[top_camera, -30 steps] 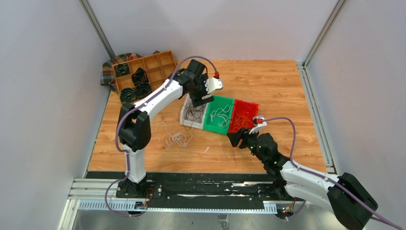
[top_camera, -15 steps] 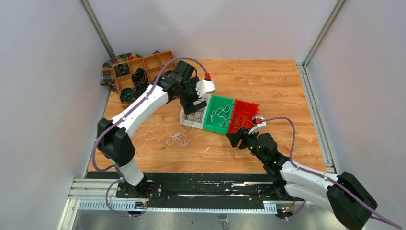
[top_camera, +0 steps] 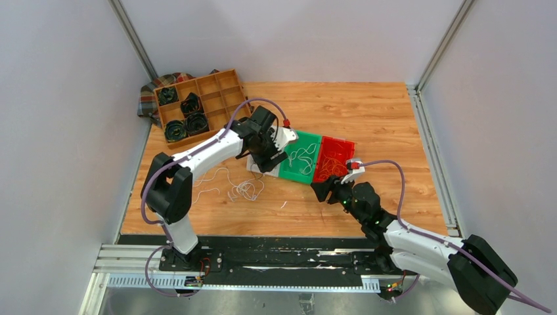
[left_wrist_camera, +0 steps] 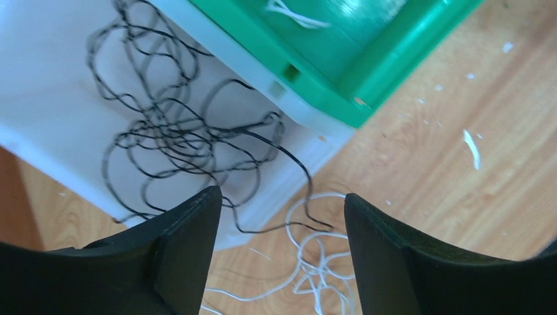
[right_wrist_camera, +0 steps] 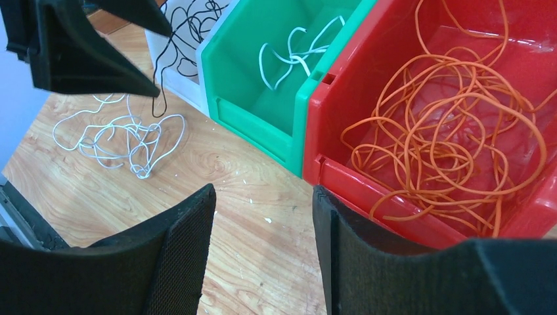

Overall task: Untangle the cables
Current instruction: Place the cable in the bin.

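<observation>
Black cables (left_wrist_camera: 171, 125) lie tangled in the white bin (left_wrist_camera: 46, 98), one end trailing over its edge onto the table. White cables (top_camera: 244, 190) lie in a loose bunch on the table, also in the left wrist view (left_wrist_camera: 322, 269) and right wrist view (right_wrist_camera: 128, 138). A few white cables (right_wrist_camera: 292, 56) lie in the green bin (right_wrist_camera: 253, 98). Orange cables (right_wrist_camera: 446, 138) fill the red bin (right_wrist_camera: 394, 190). My left gripper (left_wrist_camera: 281, 203) is open and empty above the white bin's near edge. My right gripper (right_wrist_camera: 263, 197) is open and empty, just in front of the red and green bins.
A wooden divided tray (top_camera: 197, 105) with thick black coiled rolls stands at the back left on a plaid cloth (top_camera: 148, 98). Small white scraps (left_wrist_camera: 471, 147) dot the table. Grey walls close in the left, back and right sides.
My left gripper has swung down and toward the near side, from above the white bin's far edge to its near edge. The right arm has not moved.
</observation>
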Available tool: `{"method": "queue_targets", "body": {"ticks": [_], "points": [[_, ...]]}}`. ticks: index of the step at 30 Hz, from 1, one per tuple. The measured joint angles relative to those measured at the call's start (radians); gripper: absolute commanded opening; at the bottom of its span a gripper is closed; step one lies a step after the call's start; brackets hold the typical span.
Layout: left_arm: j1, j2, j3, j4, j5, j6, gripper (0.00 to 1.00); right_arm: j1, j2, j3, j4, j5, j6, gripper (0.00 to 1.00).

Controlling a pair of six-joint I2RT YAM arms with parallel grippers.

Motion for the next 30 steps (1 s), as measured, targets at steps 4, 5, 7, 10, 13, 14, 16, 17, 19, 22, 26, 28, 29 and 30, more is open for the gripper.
{"method": "queue_targets", "body": {"ticks": [4, 5, 7, 10, 13, 14, 16, 17, 19, 22, 26, 28, 29, 30], "points": [[0.000, 0.003, -0.014, 0.090, -0.048, -0.005, 0.59, 0.000, 0.006, 0.000, 0.000, 0.000, 0.000, 0.55], [-0.001, 0.004, -0.016, 0.103, -0.057, -0.005, 0.55, 0.000, 0.007, 0.000, 0.000, 0.000, 0.000, 0.55], [-0.001, 0.007, -0.016, 0.115, -0.058, 0.000, 0.46, -0.001, 0.008, 0.000, 0.000, 0.000, 0.000, 0.54], [-0.001, 0.020, -0.007, 0.111, -0.048, 0.011, 0.23, -0.006, 0.009, 0.000, 0.000, -0.001, 0.002, 0.52], [-0.001, 0.046, 0.017, 0.096, -0.042, 0.032, 0.06, -0.006, 0.009, 0.000, 0.000, -0.002, 0.004, 0.51], [-0.001, 0.053, 0.028, 0.092, -0.043, 0.043, 0.02, -0.007, 0.009, 0.000, 0.000, -0.002, 0.005, 0.51], [-0.001, 0.060, 0.050, 0.090, -0.052, 0.057, 0.01, -0.009, 0.009, 0.000, 0.000, -0.002, 0.006, 0.51], [-0.001, 0.060, 0.066, 0.092, -0.057, 0.068, 0.01, -0.011, 0.009, 0.000, 0.000, -0.003, 0.006, 0.51], [-0.001, 0.060, 0.098, 0.103, -0.067, 0.085, 0.01, -0.013, 0.009, 0.000, 0.000, -0.003, 0.007, 0.51], [-0.001, 0.073, 0.162, 0.126, -0.081, 0.105, 0.01, -0.013, 0.009, 0.000, 0.001, -0.007, 0.007, 0.51], [0.004, 0.094, 0.200, 0.174, -0.080, 0.108, 0.01, -0.013, 0.010, 0.000, 0.001, -0.010, 0.008, 0.51], [0.007, 0.101, 0.192, 0.195, -0.081, 0.108, 0.01, -0.016, 0.010, -0.002, 0.002, -0.011, 0.008, 0.51], [0.010, 0.106, 0.185, 0.205, -0.080, 0.108, 0.01, -0.019, 0.010, -0.003, 0.003, -0.011, 0.008, 0.51], [0.013, 0.113, 0.176, 0.215, -0.082, 0.109, 0.01, -0.021, 0.010, -0.004, 0.004, -0.011, 0.008, 0.51]]}}
